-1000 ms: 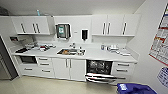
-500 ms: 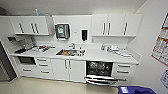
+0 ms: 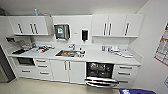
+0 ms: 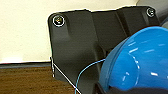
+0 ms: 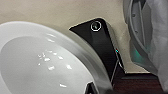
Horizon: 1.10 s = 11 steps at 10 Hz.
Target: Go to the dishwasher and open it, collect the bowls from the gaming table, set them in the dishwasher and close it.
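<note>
While the robot faces the kitchen, each arm carries one bowl.
Since a second ago the open steel-fronted dishwasher (image 3: 101, 72), just right of centre, looks nearer; the left gripper holds the bright blue bowl (image 4: 140, 62), the right gripper the glossy white bowl (image 5: 42, 62).

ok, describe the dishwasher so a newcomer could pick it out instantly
Follow the long white kitchen counter to the right of the steel sink. Below it sits the built-in dishwasher, its steel-fronted door dropped open. It is the one dark cavity with racks among closed white cabinet doors and drawers.
</note>
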Motion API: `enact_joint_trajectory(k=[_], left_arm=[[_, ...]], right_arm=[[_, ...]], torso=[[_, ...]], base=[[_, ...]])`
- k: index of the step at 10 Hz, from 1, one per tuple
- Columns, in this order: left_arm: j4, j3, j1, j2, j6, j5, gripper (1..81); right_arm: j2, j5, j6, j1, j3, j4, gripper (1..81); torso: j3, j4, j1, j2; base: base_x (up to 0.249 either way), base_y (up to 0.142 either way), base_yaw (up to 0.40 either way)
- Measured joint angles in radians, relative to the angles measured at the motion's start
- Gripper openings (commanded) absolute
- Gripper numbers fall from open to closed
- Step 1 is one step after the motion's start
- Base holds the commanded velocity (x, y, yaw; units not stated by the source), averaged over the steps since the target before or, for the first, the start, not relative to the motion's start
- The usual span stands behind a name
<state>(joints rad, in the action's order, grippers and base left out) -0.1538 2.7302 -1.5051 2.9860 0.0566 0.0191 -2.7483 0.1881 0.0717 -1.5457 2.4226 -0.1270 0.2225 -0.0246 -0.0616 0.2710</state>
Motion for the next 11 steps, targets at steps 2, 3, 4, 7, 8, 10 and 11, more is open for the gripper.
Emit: enact_joint_trajectory(k=[2,3,4,7,8,10,11], left_arm=[[0.0,0.0,0.0,0.0,0.0,0.0,1.0],[0.0,0.0,0.0,0.0,0.0,0.0,1.0],[0.0,0.0,0.0,0.0,0.0,0.0,1.0],[0.0,0.0,0.0,-0.003,0.0,0.0,1.0],[0.0,0.0,0.001,-0.003,0.0,0.0,1.0],[0.0,0.0,0.0,-0.002,0.0,0.0,1.0],[0.0,0.0,0.0,-0.003,0.0,0.0,1.0]], right_arm=[[0.0,0.0,0.0,0.0,0.0,0.0,1.0],[0.0,0.0,0.0,0.0,0.0,0.0,1.0],[0.0,0.0,0.0,0.0,0.0,0.0,1.0],[0.0,-0.002,0.0,0.0,0.0,0.0,1.0],[0.0,-0.001,0.0,0.001,0.0,0.0,1.0],[0.0,-0.002,0.0,0.0,0.0,0.001,1.0],[0.0,-0.002,0.0,0.0,0.0,0.001,1.0]], torso=[[0.0,0.0,0.0,0.0],[0.0,0.0,0.0,0.0],[0.0,0.0,0.0,0.0],[0.0,0.0,0.0,0.0],[0.0,0.0,0.0,0.0],[0.0,0.0,0.0,0.0],[0.0,0.0,0.0,0.0]], base=[[0.095,0.0,0.0],[0.095,0.0,0.0],[0.097,0.0,0.0],[0.111,0.0,0.0],[0.115,0.0,0.0],[0.117,0.0,0.0],[0.117,0.0,0.0]])
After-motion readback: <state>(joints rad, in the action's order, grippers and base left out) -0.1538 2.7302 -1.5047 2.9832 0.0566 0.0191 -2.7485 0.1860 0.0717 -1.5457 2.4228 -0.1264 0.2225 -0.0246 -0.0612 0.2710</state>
